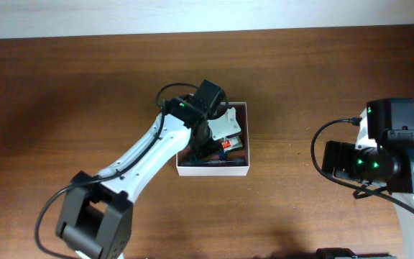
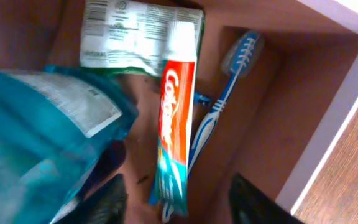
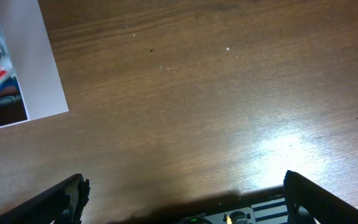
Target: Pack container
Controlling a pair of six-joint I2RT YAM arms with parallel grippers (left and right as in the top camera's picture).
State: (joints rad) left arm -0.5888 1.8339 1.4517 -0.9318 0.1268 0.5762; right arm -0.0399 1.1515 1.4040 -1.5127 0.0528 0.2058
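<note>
The container [image 1: 214, 171] sits near the middle of the wooden table [image 1: 63, 93], a shallow square box with white walls and a pinkish-brown inside. The left arm [image 1: 142, 155] reaches up from the lower left and dips its end into the box. In the left wrist view, the left jaws stand released, with the two dark fingers [image 2: 114, 202] well apart and clamping nothing. The lower end of a red, white and teal toothpaste tube [image 2: 176, 124] lies on the box floor between them. A blue toothbrush [image 2: 219, 106] lies just beside the tube, on the side nearer the white wall [image 2: 328, 124]. A green and white printed packet [image 2: 138, 37] lies across the far end of the tube. A teal pouch [image 2: 36, 137] with a white label fills the left of that view, blurred and close to the lens. The right arm [image 1: 387, 158] stays well apart from the box at the right edge of the table. The right jaws are spread wide and empty over bare wood [image 3: 197, 93], one finger [image 3: 61, 199] in each lower corner of the right wrist view. One corner of the container [image 3: 30, 62] shows at its upper left.
</note>
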